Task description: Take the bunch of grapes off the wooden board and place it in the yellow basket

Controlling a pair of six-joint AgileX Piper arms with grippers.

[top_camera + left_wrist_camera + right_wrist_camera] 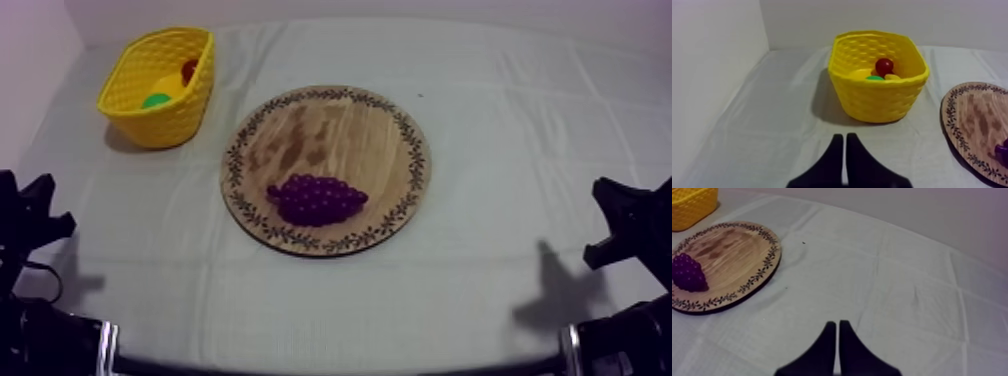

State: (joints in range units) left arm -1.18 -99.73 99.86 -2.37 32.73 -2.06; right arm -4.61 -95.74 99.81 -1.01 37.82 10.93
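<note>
A purple bunch of grapes lies on the near part of the round wooden board in the middle of the table. The grapes also rest on the board ahead of my right arm. The yellow basket stands at the far left, holding a small red fruit and green and yellow pieces. My left gripper is shut as a narrow wedge, short of the basket. My right gripper is shut too, over bare cloth well to the right of the board. Both arms sit low at the table's near corners.
The board's patterned rim lies beside the basket. A wall runs behind the table's far edge. Bare cloth stretches right of the board and along the front.
</note>
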